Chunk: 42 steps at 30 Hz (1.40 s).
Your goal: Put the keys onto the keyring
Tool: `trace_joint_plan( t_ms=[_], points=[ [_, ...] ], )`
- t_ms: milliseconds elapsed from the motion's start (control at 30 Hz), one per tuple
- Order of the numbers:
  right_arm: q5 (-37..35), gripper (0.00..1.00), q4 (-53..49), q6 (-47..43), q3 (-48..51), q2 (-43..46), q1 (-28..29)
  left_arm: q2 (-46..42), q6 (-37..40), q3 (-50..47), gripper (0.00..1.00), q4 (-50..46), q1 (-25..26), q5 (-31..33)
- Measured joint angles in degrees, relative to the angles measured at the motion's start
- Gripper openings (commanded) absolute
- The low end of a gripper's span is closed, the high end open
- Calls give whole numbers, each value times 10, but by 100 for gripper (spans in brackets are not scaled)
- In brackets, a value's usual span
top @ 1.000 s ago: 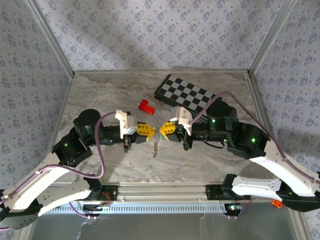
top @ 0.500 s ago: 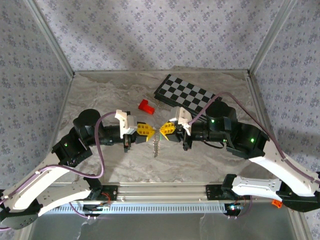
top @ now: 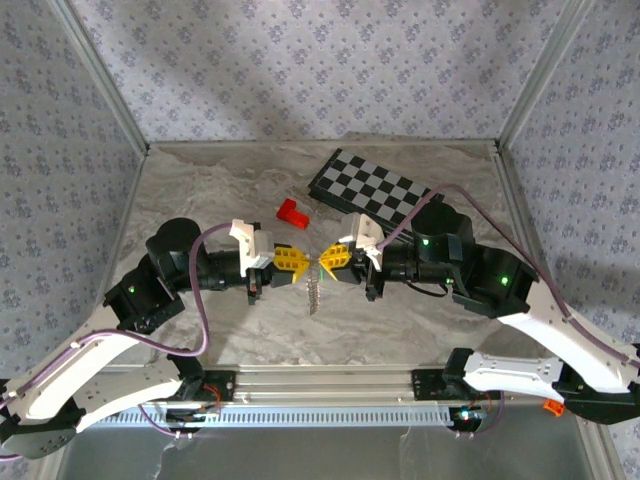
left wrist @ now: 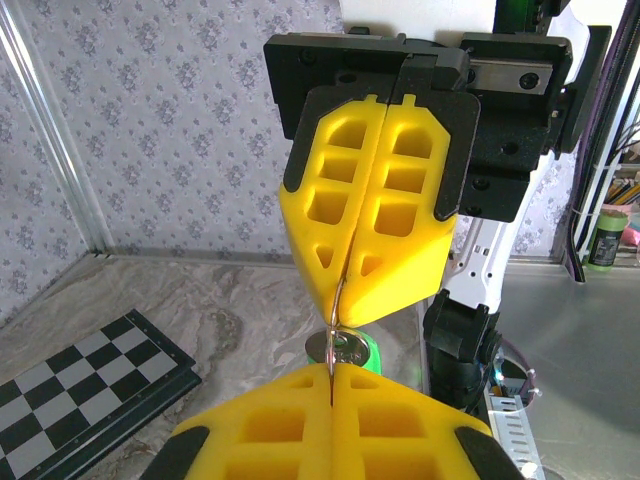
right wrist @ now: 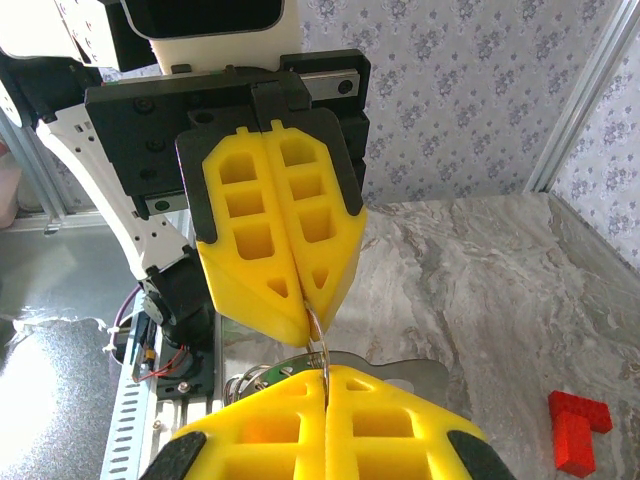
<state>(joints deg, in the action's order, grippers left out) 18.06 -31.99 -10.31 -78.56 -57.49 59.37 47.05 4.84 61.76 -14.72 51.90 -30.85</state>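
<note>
Top view is evenly lit by diffuse overhead light. Shadows on the table (top: pixel 400 320) are soft, and there's a darker patch on the right wall (top: pixel 590 255). Resolution is low there: the keyring (top: pixel 313 296) is just a few smeary pixels. Wrist views are bright and sharp, with yellows close to clipping. The white housing (left wrist: pixel 415 15) is blown out at the top of the left wrist view. In the right wrist view there's specular glare on the metal sheet (right wrist: pixel 50 400).
</note>
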Motion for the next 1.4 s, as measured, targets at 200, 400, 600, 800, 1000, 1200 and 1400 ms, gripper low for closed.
trace_joint_plan(
  t_ms=[200,400,600,800,1000,1200,1400],
  points=[
    [0,0,1,0,0,0,0,0,-4,-1,0,4,0,0],
    [0,0,2,-1,1,0,0,0,-4,-1,0,4,0,0],
    [0,0,4,-7,1,0,0,0,-5,-1,0,5,0,0],
    [0,0,8,-16,1,-2,2,4,-9,-1,0,14,0,-4],
    [-1,0,9,-18,1,-3,2,4,-11,-1,0,14,0,-4],
    [0,0,9,-23,1,-3,2,4,-11,-1,0,14,0,-5],
    [-7,0,8,-33,5,-1,3,9,-20,-1,0,14,0,-9]
  ],
)
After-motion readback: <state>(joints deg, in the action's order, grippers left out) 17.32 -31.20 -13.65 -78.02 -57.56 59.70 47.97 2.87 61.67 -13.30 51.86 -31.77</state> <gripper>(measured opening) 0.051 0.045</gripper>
